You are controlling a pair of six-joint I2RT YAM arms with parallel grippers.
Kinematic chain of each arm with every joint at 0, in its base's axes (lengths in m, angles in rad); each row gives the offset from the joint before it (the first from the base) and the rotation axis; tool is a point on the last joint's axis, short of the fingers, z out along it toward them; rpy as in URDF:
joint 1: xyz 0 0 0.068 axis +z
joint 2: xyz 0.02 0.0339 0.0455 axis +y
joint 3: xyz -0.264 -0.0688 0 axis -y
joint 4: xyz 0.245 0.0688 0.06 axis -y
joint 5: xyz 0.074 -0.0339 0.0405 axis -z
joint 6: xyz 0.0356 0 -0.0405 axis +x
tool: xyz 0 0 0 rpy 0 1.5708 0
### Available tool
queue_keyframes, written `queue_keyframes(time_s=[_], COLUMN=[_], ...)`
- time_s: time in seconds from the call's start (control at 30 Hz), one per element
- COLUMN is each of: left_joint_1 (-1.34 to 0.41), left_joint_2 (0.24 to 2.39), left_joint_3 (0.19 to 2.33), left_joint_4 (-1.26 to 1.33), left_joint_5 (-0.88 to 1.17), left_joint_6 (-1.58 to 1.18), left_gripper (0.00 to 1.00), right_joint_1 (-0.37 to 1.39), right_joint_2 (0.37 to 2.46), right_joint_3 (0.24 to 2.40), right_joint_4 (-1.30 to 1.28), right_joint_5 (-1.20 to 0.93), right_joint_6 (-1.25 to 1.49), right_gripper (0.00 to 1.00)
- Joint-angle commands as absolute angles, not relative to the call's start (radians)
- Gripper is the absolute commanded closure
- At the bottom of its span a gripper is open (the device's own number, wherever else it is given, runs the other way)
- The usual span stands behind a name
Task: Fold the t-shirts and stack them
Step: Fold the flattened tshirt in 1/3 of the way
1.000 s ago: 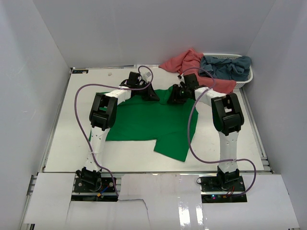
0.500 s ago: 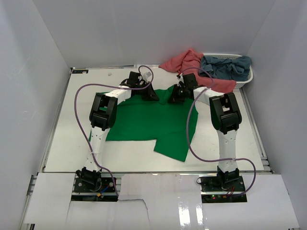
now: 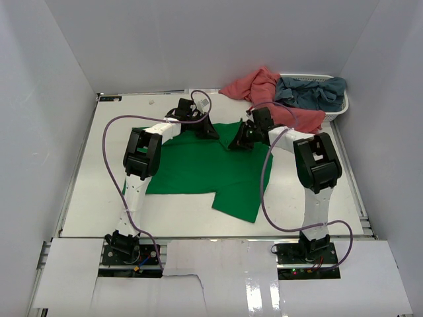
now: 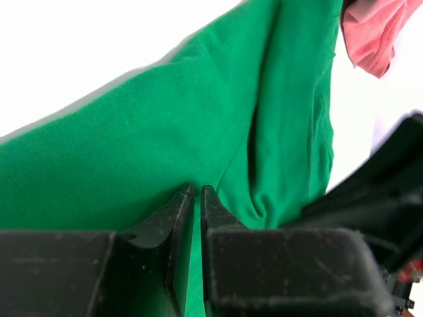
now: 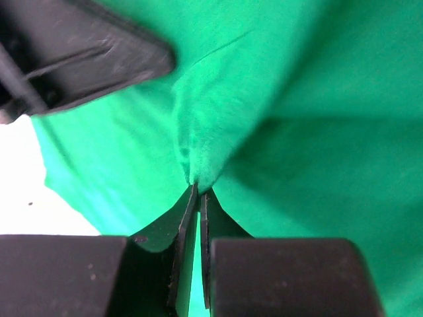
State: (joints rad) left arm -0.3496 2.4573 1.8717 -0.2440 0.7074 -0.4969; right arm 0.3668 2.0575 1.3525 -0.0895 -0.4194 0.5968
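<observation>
A bright green t-shirt (image 3: 205, 168) lies spread flat in the middle of the table. At its far edge my left gripper (image 3: 210, 132) and right gripper (image 3: 236, 141) sit close together. In the left wrist view the left gripper (image 4: 196, 191) is shut on the green t-shirt (image 4: 132, 152), a thin strip of cloth between its jaws. My right gripper (image 5: 198, 190) is shut on a puckered fold of the green t-shirt (image 5: 317, 152) at its tips. A salmon-pink t-shirt (image 3: 259, 86) spills from the basket onto the table. The grey-blue t-shirt (image 3: 310, 91) lies in the basket.
A white slatted basket (image 3: 338, 111) stands at the far right corner. White walls close in the table on the left, back and right. Purple cables loop from both arms over the green cloth. Bare table shows left of the green shirt (image 3: 109, 165).
My right gripper closed on the green cloth and shifted slightly left and nearer, raising a small fold at the far edge. The left gripper stayed put.
</observation>
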Motion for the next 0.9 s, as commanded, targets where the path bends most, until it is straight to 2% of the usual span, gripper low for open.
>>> queue_keyframes(time_s=[0.0, 0.2, 0.23, 0.33, 0.4, 0.6, 0.87], left_joint_1=[-0.354, -0.354, -0.354, -0.354, -0.354, -0.354, -0.354], left_joint_2=[2.419, 2.414, 2.414, 2.413, 2.41, 2.404, 2.355], left_joint_3=[1.898, 1.898, 1.898, 1.896, 1.893, 1.894, 1.91], left_joint_4=[-0.278, -0.284, -0.284, -0.285, -0.287, -0.298, -0.314], left_joint_5=[0.681, 0.678, 0.68, 0.684, 0.683, 0.681, 0.683], left_joint_6=[-0.479, -0.468, -0.469, -0.469, -0.465, -0.456, -0.453], left_gripper=[0.79, 0.79, 0.79, 0.79, 0.79, 0.79, 0.79], right_joint_1=[0.399, 0.442, 0.448, 0.472, 0.472, 0.46, 0.424], right_joint_2=[1.968, 1.983, 1.988, 1.999, 1.99, 1.942, 2.029], right_joint_3=[1.287, 1.239, 1.239, 1.258, 1.282, 1.441, 1.727], right_joint_4=[-0.012, 0.043, 0.046, 0.035, 0.009, -0.185, -0.403], right_joint_5=[-0.446, -0.506, -0.515, -0.523, -0.515, -0.327, -0.075], right_joint_6=[0.736, 0.862, 0.879, 0.887, 0.879, 0.68, 0.393], right_gripper=[0.92, 0.9, 0.79, 0.63, 0.58, 0.55, 0.56])
